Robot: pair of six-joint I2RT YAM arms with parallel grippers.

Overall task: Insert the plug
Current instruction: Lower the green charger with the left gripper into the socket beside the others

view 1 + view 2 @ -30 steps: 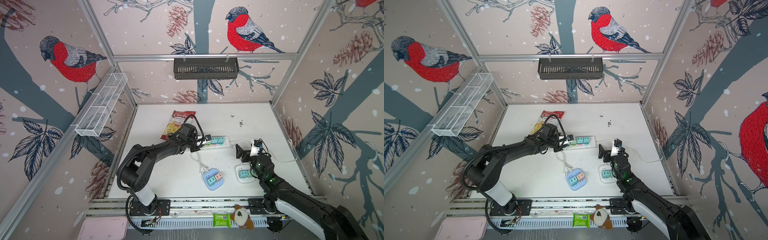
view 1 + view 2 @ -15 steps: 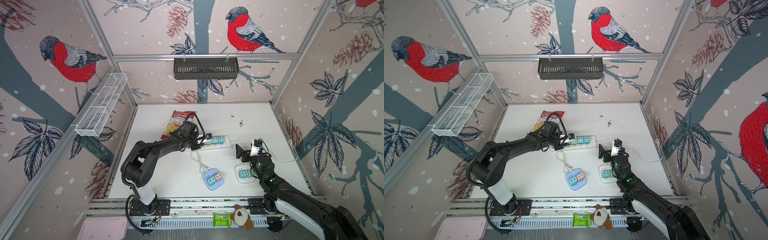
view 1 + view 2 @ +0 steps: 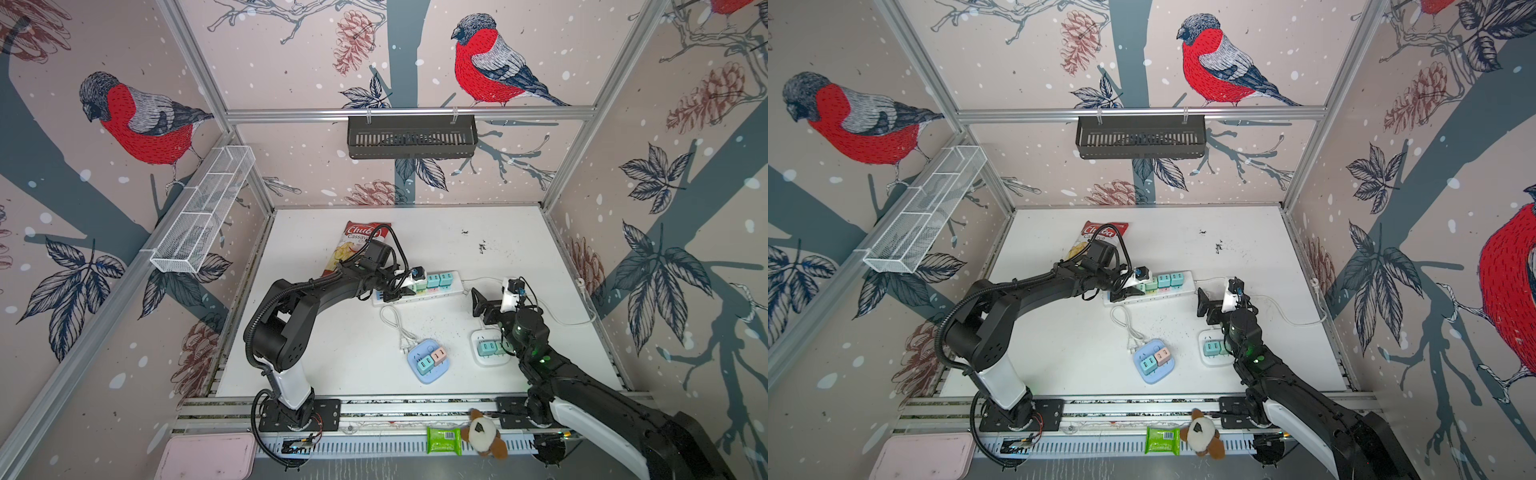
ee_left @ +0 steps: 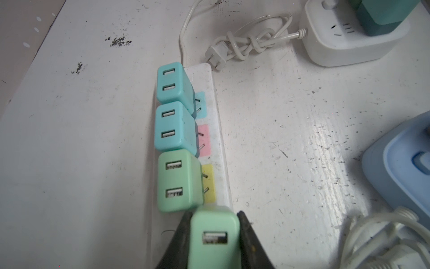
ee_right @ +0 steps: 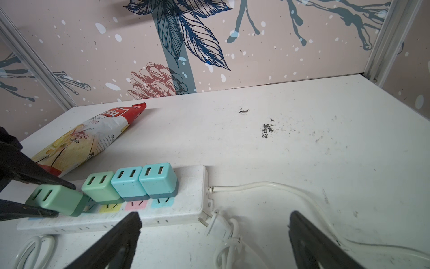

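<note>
My left gripper (image 4: 213, 213) is shut on a light green plug (image 4: 214, 235), a USB charger cube. It holds the plug tilted over the white power strip (image 4: 218, 130), right beside the green plug seated there. Two teal plugs fill the following sockets. The held plug's prongs are hidden, so I cannot tell whether they touch the strip. In both top views the left gripper (image 3: 409, 284) (image 3: 1136, 286) is at the strip's left half. My right gripper (image 5: 214, 216) (image 3: 486, 309) is open and empty, just off the strip's right end. From there the held plug (image 5: 57, 199) shows between black fingers.
A chips bag (image 3: 357, 249) lies behind the left arm. A blue outlet block (image 3: 428, 361) with teal and pink plugs and a coiled cord (image 3: 395, 324) sits in front. A white outlet block (image 3: 490, 349) lies under the right arm. The strip's cable (image 3: 561, 320) runs to the right wall.
The left arm has shifted a little to the right along the strip with the green plug in its grip. The right arm has stayed still.
</note>
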